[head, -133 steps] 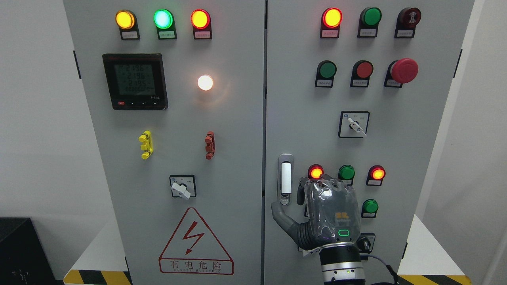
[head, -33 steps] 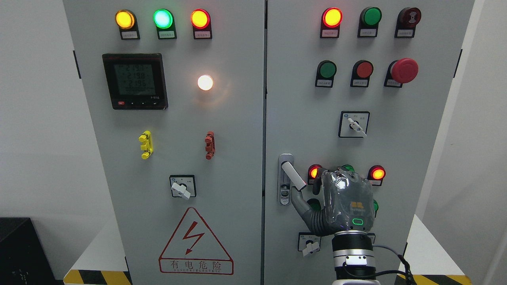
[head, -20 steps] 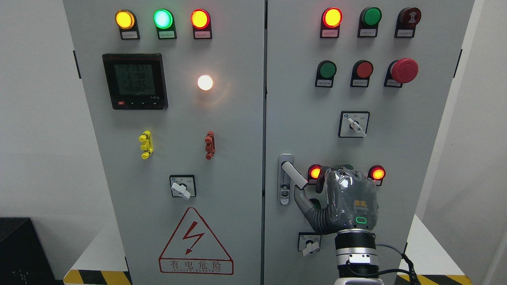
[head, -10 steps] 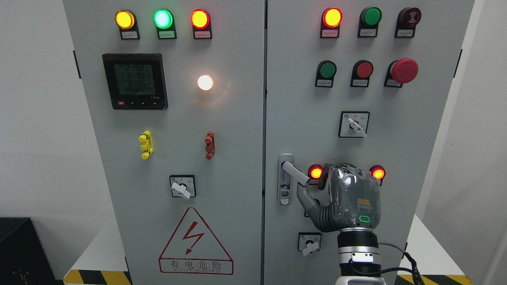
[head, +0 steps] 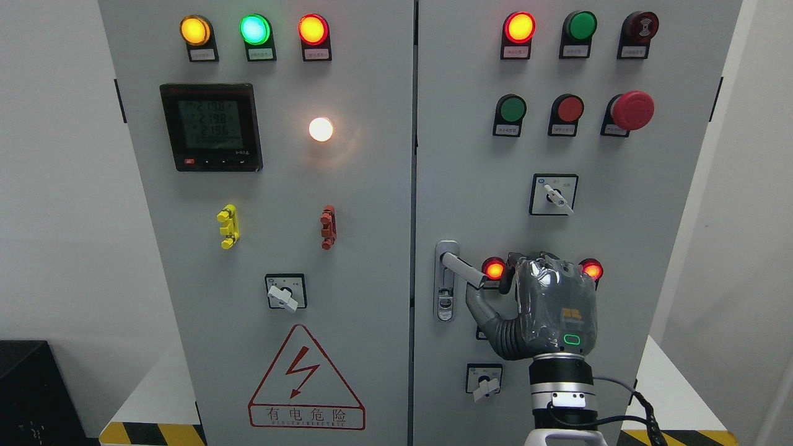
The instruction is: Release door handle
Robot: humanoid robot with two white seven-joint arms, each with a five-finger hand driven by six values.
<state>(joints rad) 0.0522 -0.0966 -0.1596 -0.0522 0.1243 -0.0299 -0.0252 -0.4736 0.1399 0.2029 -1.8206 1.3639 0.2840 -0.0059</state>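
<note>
The silver door handle [head: 463, 271] on the right cabinet door [head: 483, 186] is swung out of its recess [head: 445, 291] and slants down to the right. My right hand [head: 492, 291] comes up from the bottom right, its back towards me. Its thumb [head: 477, 306] rests against the handle's free end from below. Its curled fingers [head: 510, 275] sit just right of that end, beside the lit red lamp [head: 494, 269]. The keyhole [head: 444, 305] shows low in the recess. The left arm is out of view.
The right door carries lamps, push buttons, a red mushroom stop button [head: 632, 110] and rotary switches [head: 554, 194] [head: 484, 381]. The left door [head: 279, 223] has a meter [head: 212, 127], lamps and a warning triangle [head: 306, 378]. A black box [head: 37, 396] stands at the lower left.
The handle has swung from vertical in its recess out to the right. My right hand has moved right and slightly up with it, thumb staying at its free end.
</note>
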